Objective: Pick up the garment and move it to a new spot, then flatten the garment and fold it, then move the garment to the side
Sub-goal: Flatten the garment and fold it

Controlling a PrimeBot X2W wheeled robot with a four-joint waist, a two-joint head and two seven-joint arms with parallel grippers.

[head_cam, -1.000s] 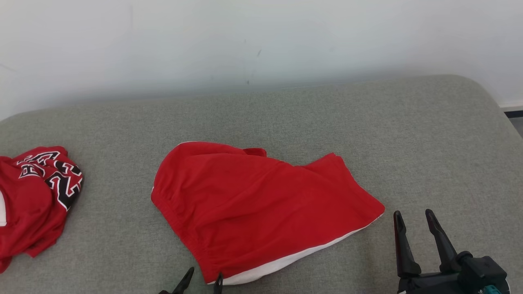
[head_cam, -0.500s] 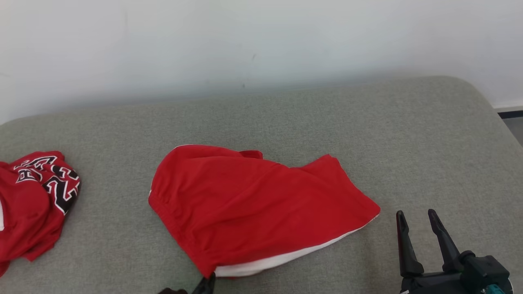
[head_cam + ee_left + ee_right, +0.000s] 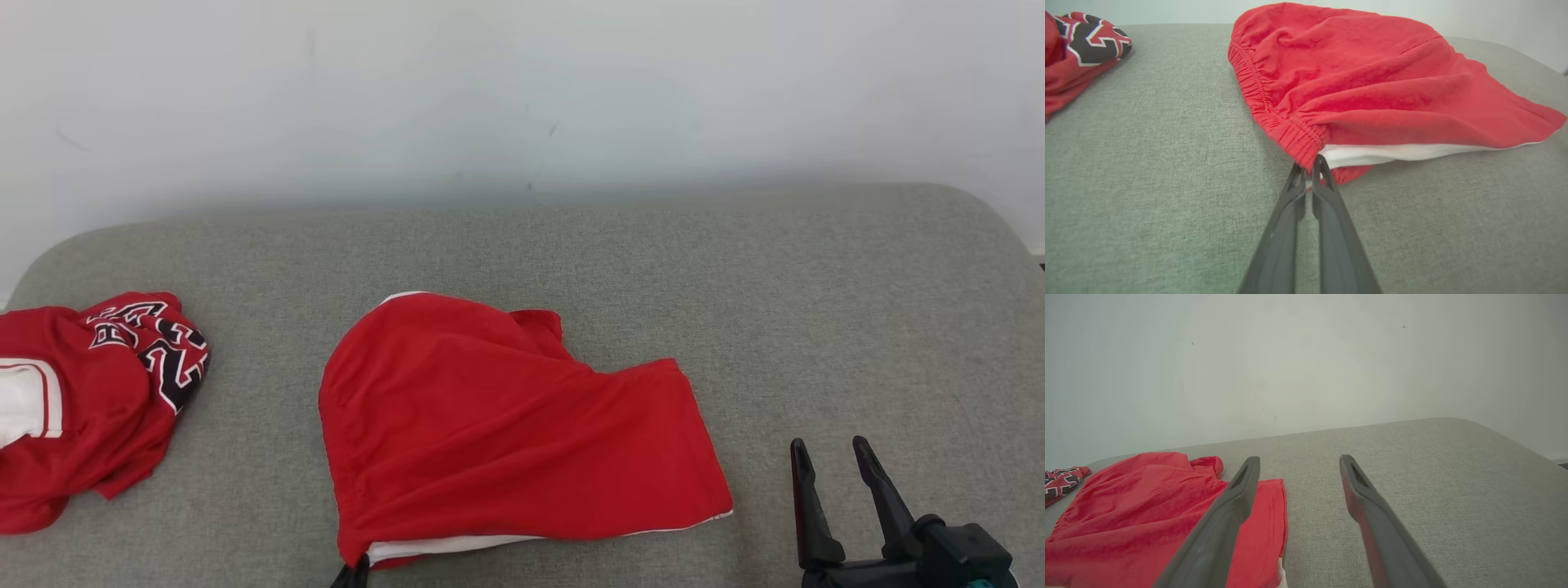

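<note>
Now, with my left pincer (image 3: pixel 1310 165) clenched, waistband of the red fabric shorts (image 3: pixel 1372 81) at its tips, I'd lift slowly.

You are seeing a red, white-trimmed garment (image 3: pixel 506 441) mid-frame and a red jersey (image 3: pixel 90 408) lettered black-and-white at the left.

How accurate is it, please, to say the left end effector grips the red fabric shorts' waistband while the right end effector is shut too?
Not quite: the right end effector is open, fingers spread, as the right wrist view shows. The left end effector does grip the red fabric shorts' waistband.
</note>
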